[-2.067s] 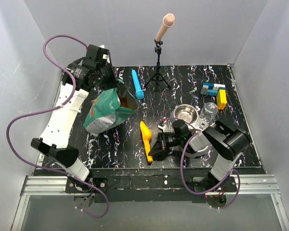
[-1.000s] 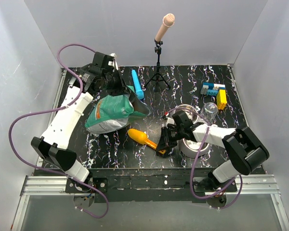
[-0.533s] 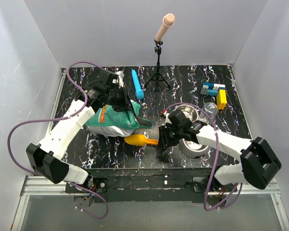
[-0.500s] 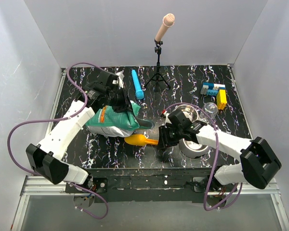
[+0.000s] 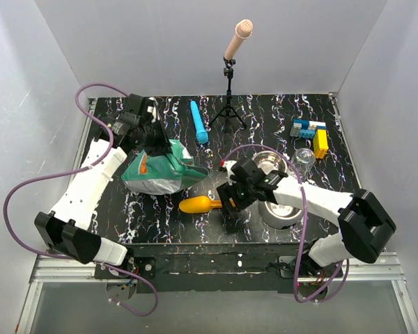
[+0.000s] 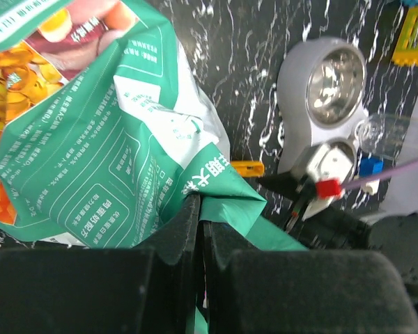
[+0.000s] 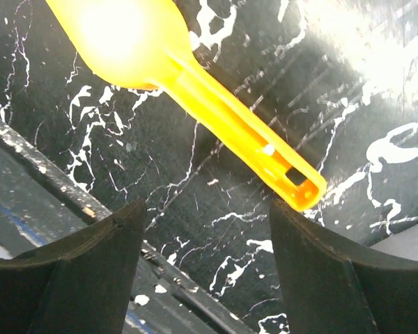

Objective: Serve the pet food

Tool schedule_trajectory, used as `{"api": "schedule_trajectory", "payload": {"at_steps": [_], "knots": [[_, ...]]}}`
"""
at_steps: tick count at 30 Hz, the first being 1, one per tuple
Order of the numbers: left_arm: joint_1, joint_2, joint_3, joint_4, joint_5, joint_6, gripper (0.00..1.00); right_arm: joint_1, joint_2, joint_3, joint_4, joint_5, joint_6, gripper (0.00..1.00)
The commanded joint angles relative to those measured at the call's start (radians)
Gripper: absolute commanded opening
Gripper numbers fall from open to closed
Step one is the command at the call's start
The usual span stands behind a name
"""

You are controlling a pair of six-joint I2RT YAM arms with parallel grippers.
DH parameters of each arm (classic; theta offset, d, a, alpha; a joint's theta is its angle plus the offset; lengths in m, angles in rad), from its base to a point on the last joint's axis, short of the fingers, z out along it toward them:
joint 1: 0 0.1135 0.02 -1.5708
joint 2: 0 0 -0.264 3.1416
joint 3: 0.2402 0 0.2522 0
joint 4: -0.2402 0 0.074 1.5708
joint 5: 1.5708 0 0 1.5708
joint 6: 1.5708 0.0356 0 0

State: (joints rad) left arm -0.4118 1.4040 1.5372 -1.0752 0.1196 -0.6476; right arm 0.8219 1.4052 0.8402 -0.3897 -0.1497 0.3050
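Pet-food bag (image 5: 157, 174) lies left of the bowl (image 5: 268, 164), which looks empty from above, with the scoop (image 5: 197, 204) between. Left wrist view: left gripper (image 6: 200, 212) clenches the bag's edge. Right wrist view: right gripper (image 7: 205, 229) is spread, near the scoop's handle without grasping it; scooping and pouring are judged undone.

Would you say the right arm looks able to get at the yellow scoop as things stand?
Probably yes: the right end effector is open right at the handle of the scoop, nothing lies between them, and the pet food bag sits away from that handle.
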Motion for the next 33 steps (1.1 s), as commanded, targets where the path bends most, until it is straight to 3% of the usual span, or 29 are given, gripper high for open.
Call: {"api": "schedule_trajectory", "payload": {"at_steps": [1,3,11,16,19,22,25,28,29,33], "knots": [[0.071,0.03,0.122,-0.107,-0.192,0.06,0.0,0.092,0.053,0.094,0.019,0.137,-0.19,0.75],[0.083,0.036,0.164,-0.133,-0.172,0.048,0.0,0.117,0.078,0.126,-0.001,0.188,-0.213,0.7],[0.087,-0.013,0.29,-0.117,-0.138,0.094,0.0,0.115,0.175,0.154,0.048,0.263,-0.369,0.72],[0.087,0.039,0.455,-0.161,-0.144,0.135,0.0,0.088,0.248,0.194,0.019,0.127,-0.411,0.7],[0.088,0.076,0.541,-0.164,-0.121,0.152,0.0,0.086,0.267,0.194,0.006,0.085,-0.388,0.62],[0.087,0.101,0.583,-0.163,-0.12,0.158,0.0,0.079,0.253,0.183,-0.005,0.013,-0.357,0.4],[0.087,0.11,0.594,-0.16,-0.12,0.163,0.0,0.04,0.227,0.171,-0.015,-0.161,-0.287,0.2],[0.088,0.115,0.594,-0.161,-0.12,0.163,0.0,-0.048,0.23,0.152,0.014,-0.516,-0.195,0.06],[0.087,0.115,0.592,-0.157,-0.12,0.161,0.0,-0.072,0.248,0.14,0.05,-0.638,-0.155,0.04],[0.088,0.121,0.59,-0.15,-0.075,0.158,0.0,-0.087,0.349,0.146,0.144,-0.816,-0.051,0.04]]}}
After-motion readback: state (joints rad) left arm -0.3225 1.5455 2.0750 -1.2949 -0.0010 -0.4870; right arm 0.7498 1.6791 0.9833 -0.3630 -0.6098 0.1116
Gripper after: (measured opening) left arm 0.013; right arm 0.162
